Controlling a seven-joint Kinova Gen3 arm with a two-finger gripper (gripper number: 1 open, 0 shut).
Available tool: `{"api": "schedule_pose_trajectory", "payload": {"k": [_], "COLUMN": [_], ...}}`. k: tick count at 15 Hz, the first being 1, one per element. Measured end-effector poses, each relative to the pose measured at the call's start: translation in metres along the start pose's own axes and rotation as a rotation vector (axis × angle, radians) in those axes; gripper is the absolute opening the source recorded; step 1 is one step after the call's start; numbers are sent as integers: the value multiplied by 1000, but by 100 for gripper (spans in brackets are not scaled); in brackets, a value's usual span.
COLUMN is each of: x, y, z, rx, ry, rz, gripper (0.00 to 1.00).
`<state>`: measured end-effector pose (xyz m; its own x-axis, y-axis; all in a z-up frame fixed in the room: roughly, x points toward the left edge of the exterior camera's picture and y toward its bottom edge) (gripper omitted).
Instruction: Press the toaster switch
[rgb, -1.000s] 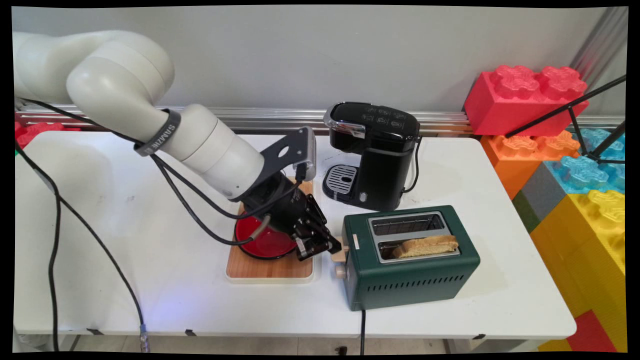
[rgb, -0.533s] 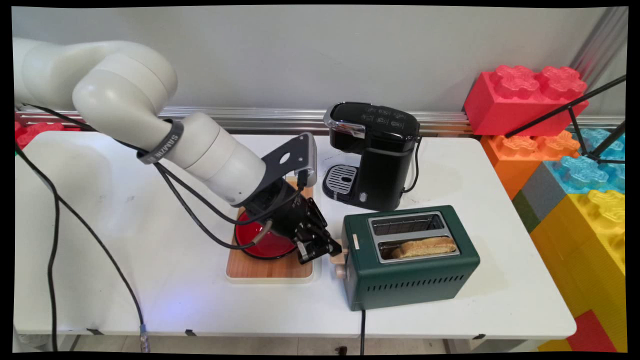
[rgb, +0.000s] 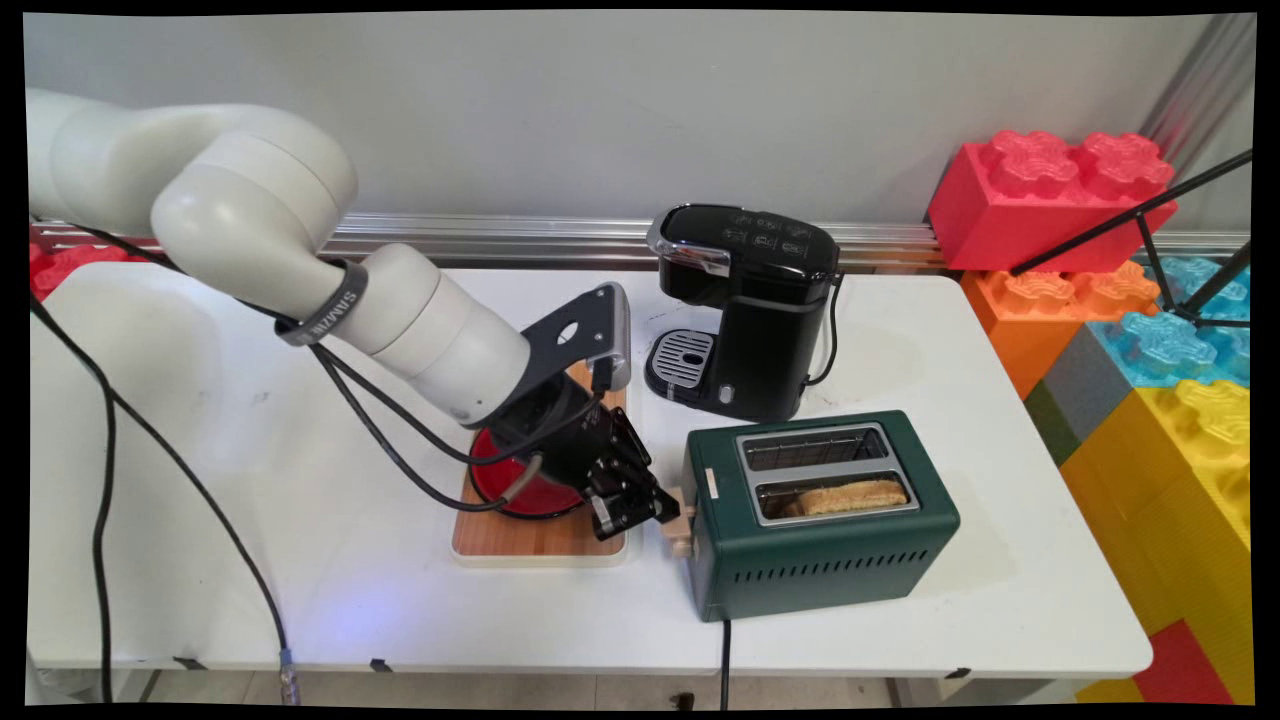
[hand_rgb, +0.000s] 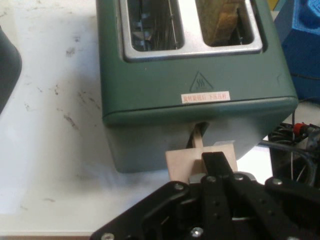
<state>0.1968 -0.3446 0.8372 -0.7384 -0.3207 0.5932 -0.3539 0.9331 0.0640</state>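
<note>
Pressing down on the toaster's wooden lever (hand_rgb: 196, 161), the gripper (rgb: 655, 508) looks closed, fingertips resting on top of it. The bread slice (rgb: 848, 495) sits low in the near slot of the green toaster (rgb: 820, 540); the far slot is empty. Red bowl (rgb: 520, 485) on the wooden board (rgb: 535, 540) just left, coffee maker (rgb: 745, 310) behind.

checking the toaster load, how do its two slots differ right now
The far slot of the toaster is empty, showing only its wire rack; the near slot holds a slice of bread. The bread sits low, its top about level with the near slot's rim, while nothing shows at the far slot's rim. Both slots are long, metal-rimmed and side by side in the green top.
</note>
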Motion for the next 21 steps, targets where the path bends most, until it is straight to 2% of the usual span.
{"api": "schedule_pose_trajectory", "payload": {"k": [21], "x": [-18], "y": [3], "z": [20], "rx": [3], "ry": [3], "rz": [-12], "gripper": [0]}}
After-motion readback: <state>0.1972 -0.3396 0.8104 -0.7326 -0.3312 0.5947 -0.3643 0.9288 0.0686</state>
